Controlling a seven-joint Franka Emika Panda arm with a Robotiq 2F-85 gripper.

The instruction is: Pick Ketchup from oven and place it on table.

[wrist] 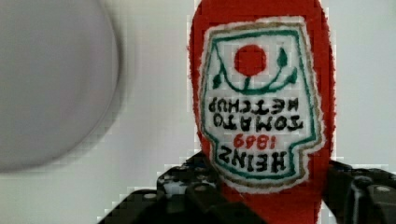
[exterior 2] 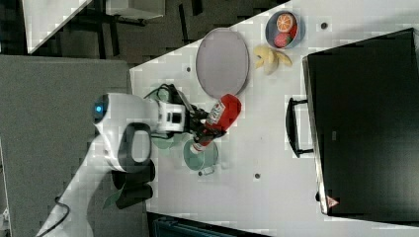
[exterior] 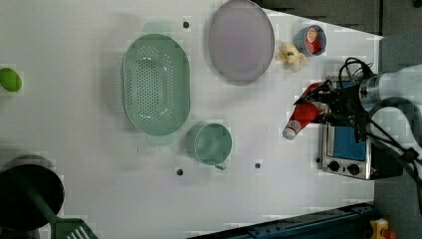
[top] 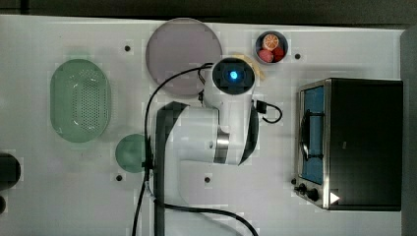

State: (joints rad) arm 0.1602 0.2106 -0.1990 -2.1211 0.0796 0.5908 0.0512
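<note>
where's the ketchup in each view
top view: I cannot make it out.
left view: ketchup at centre right, held in the gripper, white cap toward the green cup.
right view: at centre, just below the purple plate.
wrist view: fills the middle, label facing the camera.
Shared landmark: the purple plate, close by the bottle.

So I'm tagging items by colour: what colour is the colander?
Pale green, clearest in the left view: the colander.
</note>
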